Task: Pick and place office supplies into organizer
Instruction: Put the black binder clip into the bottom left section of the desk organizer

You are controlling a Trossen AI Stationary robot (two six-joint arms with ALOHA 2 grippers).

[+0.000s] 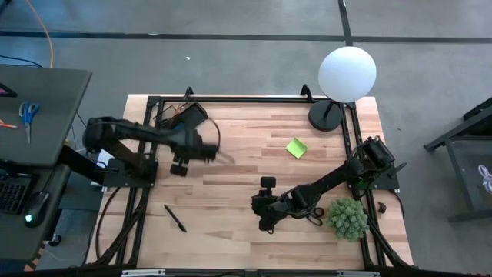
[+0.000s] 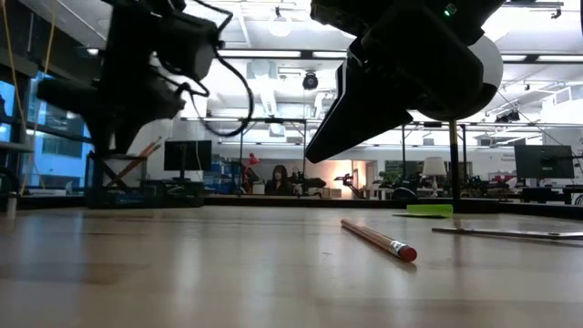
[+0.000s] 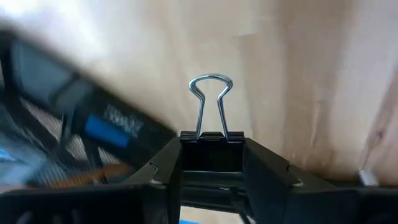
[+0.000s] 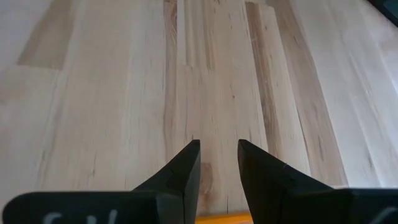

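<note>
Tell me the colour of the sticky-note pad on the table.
Lime green; the sticky-note pad shows best in the high view.

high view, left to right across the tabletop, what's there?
black pen → left gripper shut on a binder clip → right gripper, empty → lime-green sticky-note pad → green bushy plant.

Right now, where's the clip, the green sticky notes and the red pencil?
Clip (image 3: 211, 118): left wrist view, on its wire handle.
Green sticky notes (image 1: 296, 148): high view, middle of the pad.
Red pencil (image 2: 375, 239): low view, middle of its shaft.
</note>
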